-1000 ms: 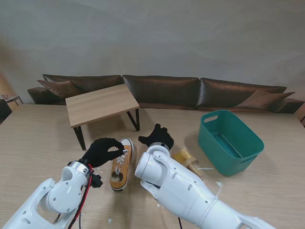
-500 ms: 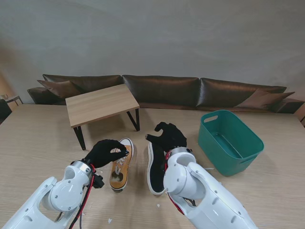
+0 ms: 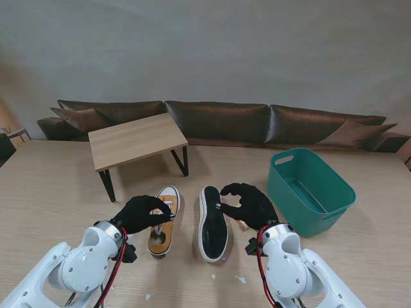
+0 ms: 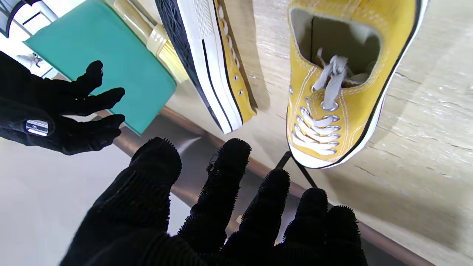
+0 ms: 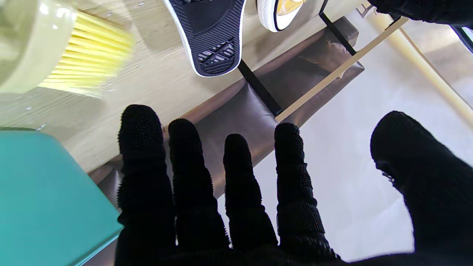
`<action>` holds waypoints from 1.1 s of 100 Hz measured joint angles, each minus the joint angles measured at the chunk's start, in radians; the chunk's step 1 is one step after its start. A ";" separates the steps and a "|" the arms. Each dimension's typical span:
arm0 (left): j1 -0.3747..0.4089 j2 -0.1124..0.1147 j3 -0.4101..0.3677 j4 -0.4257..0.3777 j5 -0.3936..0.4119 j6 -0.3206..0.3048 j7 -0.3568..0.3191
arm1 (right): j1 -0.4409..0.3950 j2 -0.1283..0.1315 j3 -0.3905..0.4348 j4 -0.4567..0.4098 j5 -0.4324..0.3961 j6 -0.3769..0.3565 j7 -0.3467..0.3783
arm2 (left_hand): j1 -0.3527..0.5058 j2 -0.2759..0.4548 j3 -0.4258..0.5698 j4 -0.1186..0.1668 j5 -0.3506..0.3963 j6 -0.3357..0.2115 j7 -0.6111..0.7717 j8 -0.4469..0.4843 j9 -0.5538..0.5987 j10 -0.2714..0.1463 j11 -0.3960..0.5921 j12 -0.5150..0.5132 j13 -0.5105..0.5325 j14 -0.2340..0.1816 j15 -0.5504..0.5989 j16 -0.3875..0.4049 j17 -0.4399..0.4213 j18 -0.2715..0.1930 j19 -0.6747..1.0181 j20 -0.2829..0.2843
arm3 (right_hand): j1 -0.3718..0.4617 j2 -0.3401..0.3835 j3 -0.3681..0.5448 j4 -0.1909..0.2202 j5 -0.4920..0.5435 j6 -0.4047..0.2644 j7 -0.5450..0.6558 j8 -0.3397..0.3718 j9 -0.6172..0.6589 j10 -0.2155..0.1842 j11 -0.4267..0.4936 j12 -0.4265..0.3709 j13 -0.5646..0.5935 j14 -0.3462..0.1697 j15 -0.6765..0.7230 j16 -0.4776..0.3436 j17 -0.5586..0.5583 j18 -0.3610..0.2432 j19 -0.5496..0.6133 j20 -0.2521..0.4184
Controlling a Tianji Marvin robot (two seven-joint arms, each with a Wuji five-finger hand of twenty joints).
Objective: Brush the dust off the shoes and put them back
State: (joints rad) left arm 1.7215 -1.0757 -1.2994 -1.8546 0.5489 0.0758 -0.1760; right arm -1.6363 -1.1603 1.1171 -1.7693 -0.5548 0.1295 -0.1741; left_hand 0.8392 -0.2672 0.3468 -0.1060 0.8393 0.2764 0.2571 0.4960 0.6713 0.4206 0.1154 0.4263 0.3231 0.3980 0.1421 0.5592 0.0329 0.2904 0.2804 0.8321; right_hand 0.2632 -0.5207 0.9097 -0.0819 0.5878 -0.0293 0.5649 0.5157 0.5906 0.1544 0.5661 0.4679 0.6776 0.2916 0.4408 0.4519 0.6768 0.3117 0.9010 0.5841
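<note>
While on its side, black-soled shoe beside upright shoe

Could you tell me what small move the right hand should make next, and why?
Probably lower the open right hand onto the yellow-bristled brush lying between the tipped black-soled yellow sneaker and the green plastic tub. Both hands are empty, and brushing needs it.

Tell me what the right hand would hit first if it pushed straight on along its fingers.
Probably nothing on the table. In its wrist view the right hand has open fingers aimed past the tipped shoe and brush, toward the sofa beyond the table edge. Depth is unclear, so treat that as likely.
</note>
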 measured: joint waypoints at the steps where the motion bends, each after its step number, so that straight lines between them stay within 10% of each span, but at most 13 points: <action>1: 0.002 0.000 -0.001 -0.003 0.001 0.002 -0.003 | -0.003 0.001 0.003 -0.001 -0.001 -0.002 0.000 | 0.000 0.000 0.000 0.000 0.000 -0.004 -0.001 0.000 0.000 0.000 0.000 0.000 0.000 0.000 0.000 0.000 0.001 0.000 0.000 0.000 | 0.000 0.000 0.000 0.000 0.000 0.000 -0.001 0.000 0.002 0.000 0.000 0.000 0.000 0.000 -0.001 0.000 0.000 0.000 0.000 0.000; 32: 0.089 0.033 -0.073 -0.152 0.255 -0.008 -0.219 | -0.047 0.005 0.033 -0.013 0.051 -0.025 -0.043 | 0.058 -0.047 -0.048 0.001 0.000 -0.153 -0.002 -0.004 0.083 -0.030 0.049 0.099 0.104 0.007 0.180 0.168 0.132 0.027 0.085 0.188 | 0.000 0.002 0.000 0.000 0.000 0.000 -0.021 0.000 0.024 0.000 -0.010 0.000 0.000 0.000 -0.007 0.000 0.000 0.012 -0.021 0.000; 45: 0.119 0.051 -0.089 -0.194 0.348 -0.030 -0.277 | -0.050 0.003 0.032 -0.016 0.060 -0.024 -0.043 | 0.035 -0.122 0.146 0.000 -0.004 -0.200 -0.011 -0.071 0.108 -0.048 0.094 0.219 0.104 0.007 0.399 0.231 0.143 0.031 0.267 0.309 | 0.000 0.002 0.000 0.000 0.000 0.000 -0.023 0.000 0.024 0.000 -0.011 0.000 0.001 0.000 -0.008 0.000 0.000 0.013 -0.022 0.000; 66: 0.127 0.057 -0.070 -0.185 0.453 -0.037 -0.273 | -0.065 0.000 0.033 -0.019 0.086 -0.033 -0.043 | -0.027 -0.225 0.332 -0.001 -0.113 -0.225 -0.085 -0.202 0.116 -0.073 0.196 0.438 0.102 0.006 0.616 0.316 0.027 0.008 0.802 0.105 | 0.000 0.002 0.000 0.000 0.000 0.000 -0.033 0.000 0.024 0.002 -0.012 0.000 0.001 0.000 -0.012 0.000 0.000 0.013 -0.027 0.000; 110: 0.071 0.060 0.014 -0.071 0.569 -0.003 -0.253 | -0.071 0.001 0.032 -0.019 0.100 -0.034 -0.028 | -0.106 -0.295 0.377 -0.001 -0.163 -0.225 -0.019 -0.126 0.033 -0.102 0.311 0.558 0.100 -0.020 0.682 0.357 0.014 -0.033 0.888 0.077 | 0.000 0.002 0.000 0.000 0.000 0.000 -0.036 0.000 0.024 0.007 -0.021 0.000 0.001 0.000 -0.016 0.000 0.000 0.013 -0.043 0.000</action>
State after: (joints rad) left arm 1.7925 -1.0161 -1.2854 -1.9261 1.1183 0.0726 -0.4295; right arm -1.7073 -1.1594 1.1490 -1.7881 -0.4545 0.0956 -0.2019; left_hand 0.7328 -0.5617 0.7241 -0.1068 0.6759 0.0514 0.2378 0.3700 0.7038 0.3185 0.4261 0.9841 0.4236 0.3777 0.8239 0.9160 0.0467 0.2573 1.1681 0.9091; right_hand 0.2632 -0.5187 0.9096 -0.0819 0.5880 -0.0293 0.5289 0.5157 0.6146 0.1609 0.5451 0.4679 0.6782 0.2915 0.4247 0.4519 0.6768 0.3245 0.8585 0.5841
